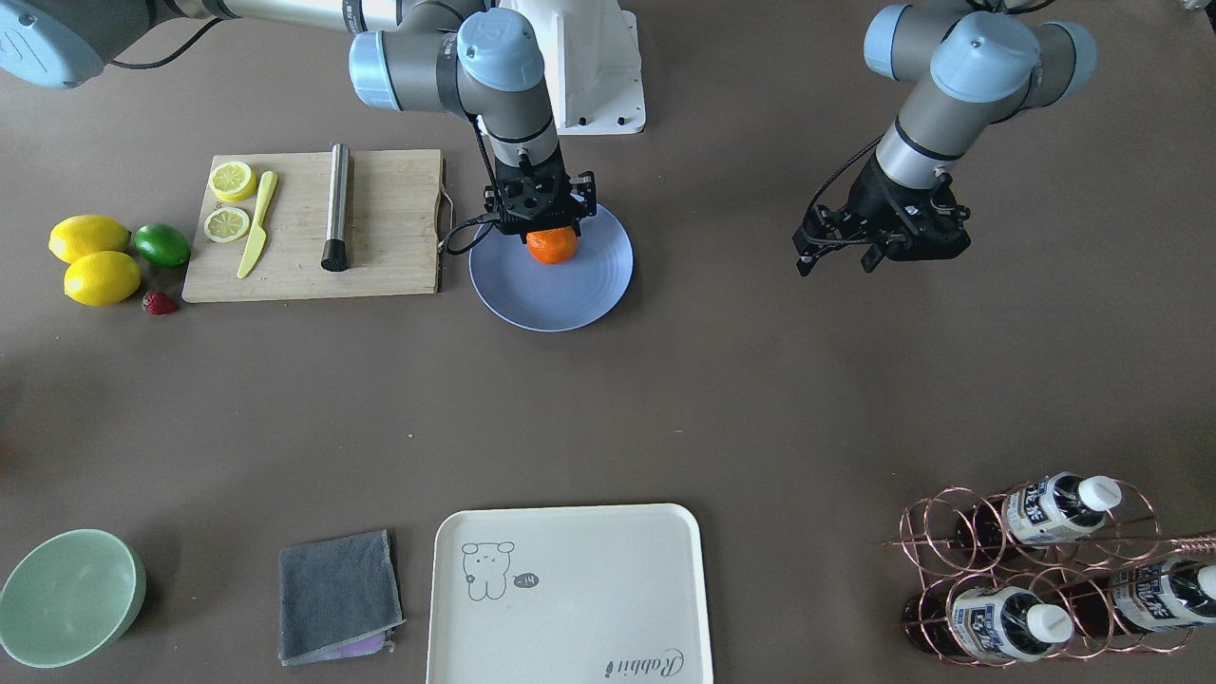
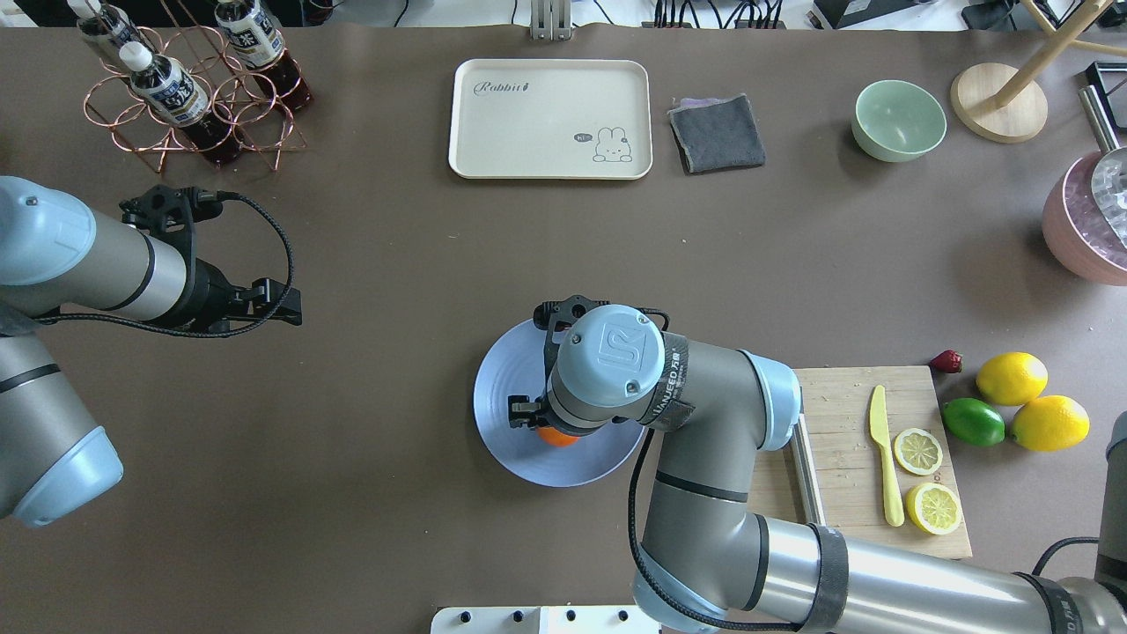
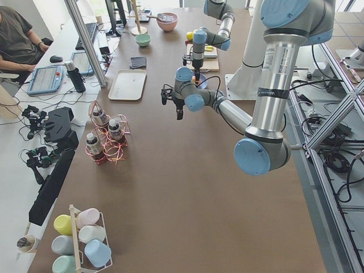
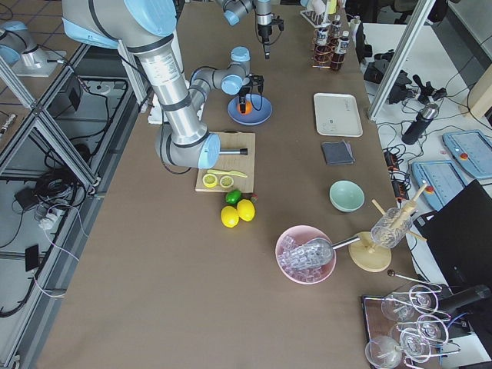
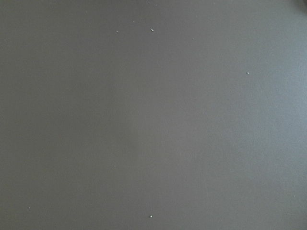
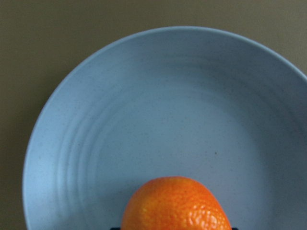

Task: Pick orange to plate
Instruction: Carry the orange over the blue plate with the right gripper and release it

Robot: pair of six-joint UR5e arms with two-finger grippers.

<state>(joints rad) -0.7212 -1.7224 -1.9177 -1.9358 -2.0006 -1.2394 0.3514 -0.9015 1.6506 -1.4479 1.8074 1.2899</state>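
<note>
Exterior front-facing: orange (image 1: 552, 246) held just robot-side of plate (image 1: 560, 296) middle, rim clear.

Brown table (image 1: 722, 399) — tiled floor (image 3: 341, 239) alongside, daylit.

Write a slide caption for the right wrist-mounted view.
Right wrist view: bright-orange round fruit low in frame over the light-blue round ringed plate, brown table beyond.

lab: alu framing (image 3: 85, 40), operator desk (image 3: 68, 42)
</note>
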